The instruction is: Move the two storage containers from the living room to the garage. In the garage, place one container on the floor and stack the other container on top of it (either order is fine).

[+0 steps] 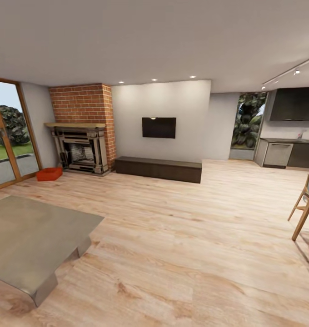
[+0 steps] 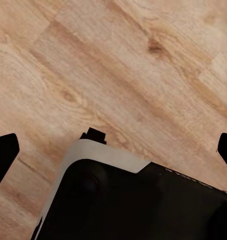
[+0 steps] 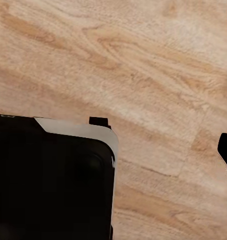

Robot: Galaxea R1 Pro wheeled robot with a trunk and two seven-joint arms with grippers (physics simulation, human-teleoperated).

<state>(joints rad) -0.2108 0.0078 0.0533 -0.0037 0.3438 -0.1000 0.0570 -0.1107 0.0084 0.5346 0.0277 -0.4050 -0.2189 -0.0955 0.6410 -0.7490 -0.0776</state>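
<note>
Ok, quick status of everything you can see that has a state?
storage container: upright on the wood floor beside the fireplace, not picked up.
TV: screen dark.
glass door: looks closed.
left gripper: fingers spread, empty.
right gripper: one finger at the frame edge, state unclear.

Both wrists point down over the robot's black, pale-edged base (image 2: 138,200), the left gripper (image 2: 113,150) with fingertips spread wide apart.

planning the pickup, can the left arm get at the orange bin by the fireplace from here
Probably not yet. The orange bin sits far across the wood floor, beside the fireplace. The left wrist view looks down at floor planks and the robot's base, so driving closer comes first.
</note>
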